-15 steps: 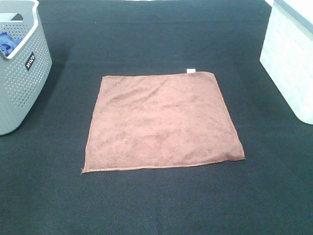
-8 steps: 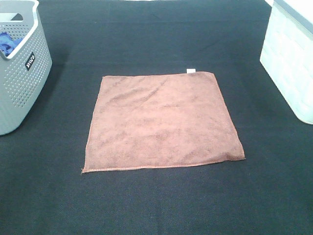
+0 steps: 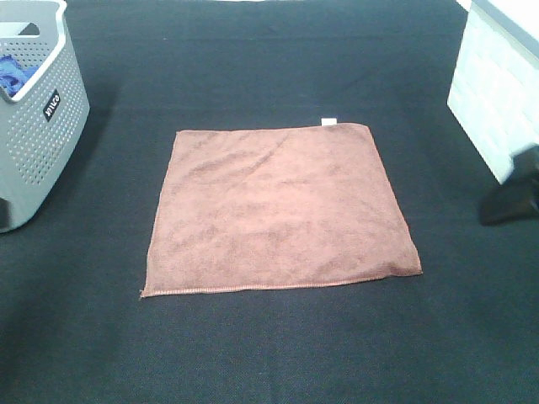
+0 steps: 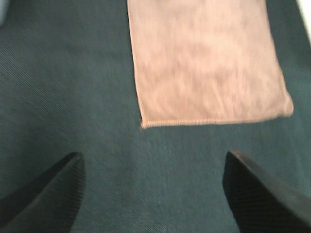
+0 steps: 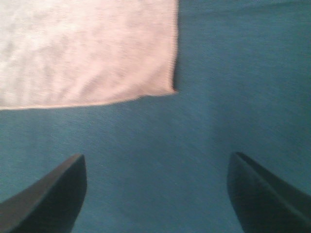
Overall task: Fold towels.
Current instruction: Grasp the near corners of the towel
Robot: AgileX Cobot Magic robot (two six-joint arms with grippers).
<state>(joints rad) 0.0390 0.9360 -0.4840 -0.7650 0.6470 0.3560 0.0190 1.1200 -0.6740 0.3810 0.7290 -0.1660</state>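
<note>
Fingers, left wrist view: the left fingers (image 4: 46,194) are spread wide with nothing between them, over bare dark surface (image 4: 73,73). The brown towel (image 4: 204,63) lies flat ahead of them. Its near hem and one near corner are just beyond the tips, untouched. Judgement: the wide spread is set to take that corner.

Right wrist view (blurred): the right fingers (image 5: 46,199) are likewise wide apart and empty. The towel's other near corner sits ahead of them, clear of both.

Exterior high view: the towel is a single layer, squared, lying between the two arms, with no fold made yet. A dark part of the right arm (image 3: 509,198) shows off the towel's side, in front of the white bin (image 3: 497,101). The left arm beside the grey basket (image 3: 42,135): cannot tell. Judgement: one arm per near corner suits carrying the near hem over to the far hem.
</note>
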